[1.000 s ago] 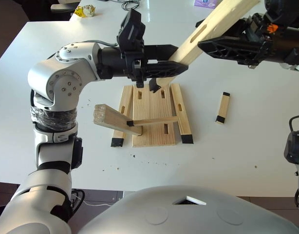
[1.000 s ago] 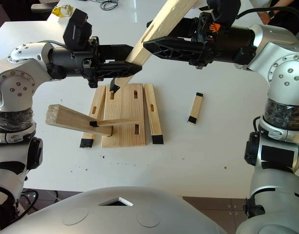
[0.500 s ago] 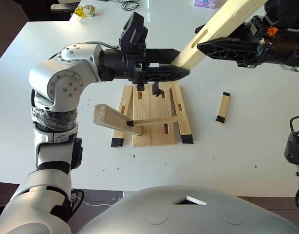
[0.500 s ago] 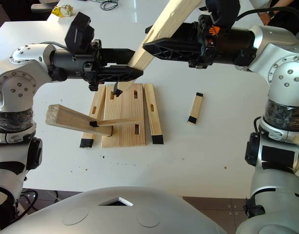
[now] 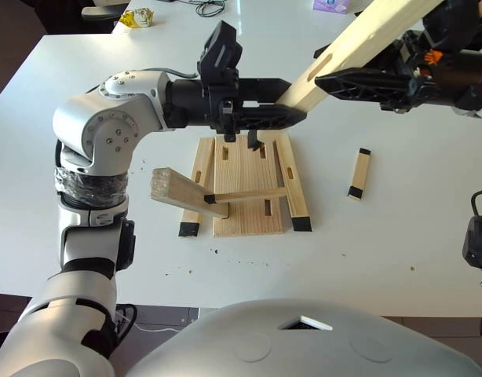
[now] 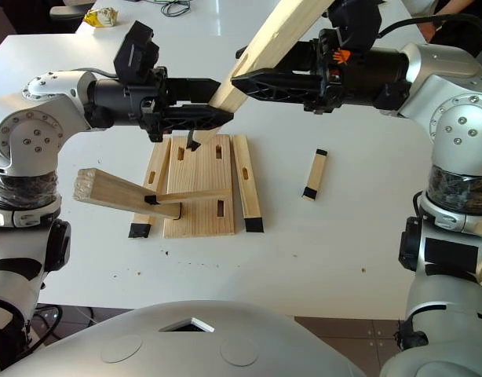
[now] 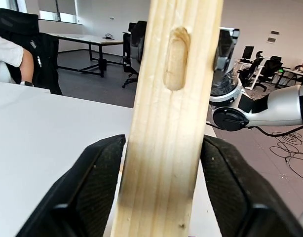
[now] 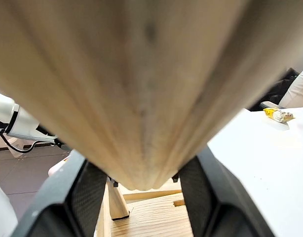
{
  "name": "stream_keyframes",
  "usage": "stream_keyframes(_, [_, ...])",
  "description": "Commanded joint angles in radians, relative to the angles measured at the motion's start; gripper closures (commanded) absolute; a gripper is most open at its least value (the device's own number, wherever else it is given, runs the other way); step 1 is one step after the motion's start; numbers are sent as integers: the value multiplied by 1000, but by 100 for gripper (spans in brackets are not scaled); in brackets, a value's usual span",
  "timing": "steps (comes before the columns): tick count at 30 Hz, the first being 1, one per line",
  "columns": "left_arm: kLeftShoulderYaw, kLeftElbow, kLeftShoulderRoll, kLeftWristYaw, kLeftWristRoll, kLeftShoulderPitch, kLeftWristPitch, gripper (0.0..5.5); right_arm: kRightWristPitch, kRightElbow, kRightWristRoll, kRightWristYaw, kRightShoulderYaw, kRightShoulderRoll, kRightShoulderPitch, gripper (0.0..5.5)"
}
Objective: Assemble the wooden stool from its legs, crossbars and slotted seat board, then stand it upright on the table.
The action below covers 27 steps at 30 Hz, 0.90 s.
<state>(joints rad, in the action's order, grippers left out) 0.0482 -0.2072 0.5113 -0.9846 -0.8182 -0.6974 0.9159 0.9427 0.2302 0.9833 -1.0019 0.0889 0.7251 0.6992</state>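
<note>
A long slotted wooden leg (image 5: 359, 39) hangs tilted above the seat board (image 5: 245, 188). My left gripper (image 5: 296, 99) is shut on its lower end, with black fingers (image 7: 92, 187) against both sides. My right gripper (image 5: 323, 75) is shut on the same leg higher up, where its fingers (image 8: 87, 197) flank the wood (image 8: 141, 74). The slotted board lies flat with a leg (image 5: 198, 184) along its left edge and another (image 5: 293, 184) along its right. A thick leg (image 5: 177, 196) with a thin crossbar (image 5: 249, 194) plugged into it stands up from the board's front left slot. A short black-tipped crossbar (image 5: 359, 174) lies to the right.
A yellow packet (image 5: 136, 16) and a purple box (image 5: 332, 5) sit at the far edge of the white table (image 5: 398, 243). There is free room on the table at the front and to the right of the short crossbar.
My left arm has shifted a little to the right at the leg's lower end. The leg and the right gripper have hardly moved.
</note>
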Motion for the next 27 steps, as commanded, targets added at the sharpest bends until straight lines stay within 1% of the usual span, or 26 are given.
stream_keyframes(1, [30, 62, 53, 21, 150, 24, -118, 211, -39, -9, -35, 2, 19, 12, 25, 345])
stream_keyframes(6, [21, 218, 106, 52, 313, 42, -289, 135, -85, 6, -88, -19, 42, 62, -9, 346])
stream_keyframes(10, [-7, 385, 152, 65, 438, 42, -465, 70, -105, 42, -106, -45, 89, 125, -76, 346])
stream_keyframes(12, [-25, 427, 180, 48, 466, 53, -514, 36, -103, 62, -101, -60, 120, 156, -120, 346])
stream_keyframes(17, [-55, 433, 306, -54, 528, 198, -652, 33, -78, 167, -62, -68, 220, 206, -299, 346])
stream_keyframes(21, [-53, 303, 384, -183, 508, 380, -680, 33, -94, 284, -61, -47, 264, 192, -468, 346])
stream_keyframes(23, [-46, 262, 407, -231, 514, 442, -715, 33, -108, 337, -67, -29, 259, 172, -531, 346])
stream_keyframes(27, [-27, 243, 443, -309, 547, 527, -797, 33, -183, 427, -138, -9, 192, 139, -642, 346])
